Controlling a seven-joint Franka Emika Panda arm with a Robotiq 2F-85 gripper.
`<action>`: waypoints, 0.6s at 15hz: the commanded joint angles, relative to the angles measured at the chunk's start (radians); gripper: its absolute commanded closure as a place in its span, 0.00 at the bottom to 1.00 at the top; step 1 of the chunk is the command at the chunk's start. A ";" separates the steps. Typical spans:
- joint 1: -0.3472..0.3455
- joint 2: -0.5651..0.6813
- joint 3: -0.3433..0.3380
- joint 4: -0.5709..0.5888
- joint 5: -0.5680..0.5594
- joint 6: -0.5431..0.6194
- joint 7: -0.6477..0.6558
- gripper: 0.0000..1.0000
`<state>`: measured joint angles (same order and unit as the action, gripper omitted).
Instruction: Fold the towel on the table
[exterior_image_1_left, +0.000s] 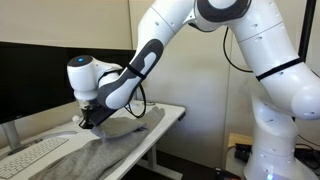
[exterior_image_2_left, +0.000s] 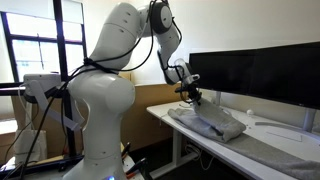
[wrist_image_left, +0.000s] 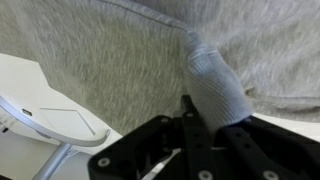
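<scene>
In an exterior view, one white robot arm (exterior_image_1_left: 240, 60) is seen bent down over one white bench (exterior_image_1_left: 172, 115). One grey-brown towel (exterior_image_1_left: 115, 142) is spread along the bench top. The single end effector (exterior_image_1_left: 90, 118) is above the bench top and closed on a pinch of the towel's cloth. One white keyboard (exterior_image_1_left: 30, 155) lies beside the towel, and one black monitor (exterior_image_1_left: 25, 85) stands behind it.

In an exterior view from another place, the towel (exterior_image_2_left: 215, 125) is seen on the bench (exterior_image_2_left: 160, 112), raised into one thick fold under the end effector (exterior_image_2_left: 190, 96). Two black monitors (exterior_image_2_left: 260, 70) stand behind.

In the wrist view, the towel (wrist_image_left: 110, 60) fills most of the picture. One ridge of cloth is held between the closed fingers of the end effector (wrist_image_left: 190, 108).
</scene>
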<state>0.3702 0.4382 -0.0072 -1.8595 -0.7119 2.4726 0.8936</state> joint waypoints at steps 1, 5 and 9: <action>0.034 0.008 0.025 0.034 -0.004 -0.021 0.018 0.95; 0.081 0.049 0.056 0.090 0.001 -0.035 0.006 0.95; 0.127 0.110 0.081 0.156 0.010 -0.056 -0.011 0.95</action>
<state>0.4735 0.5031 0.0570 -1.7619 -0.7121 2.4486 0.8936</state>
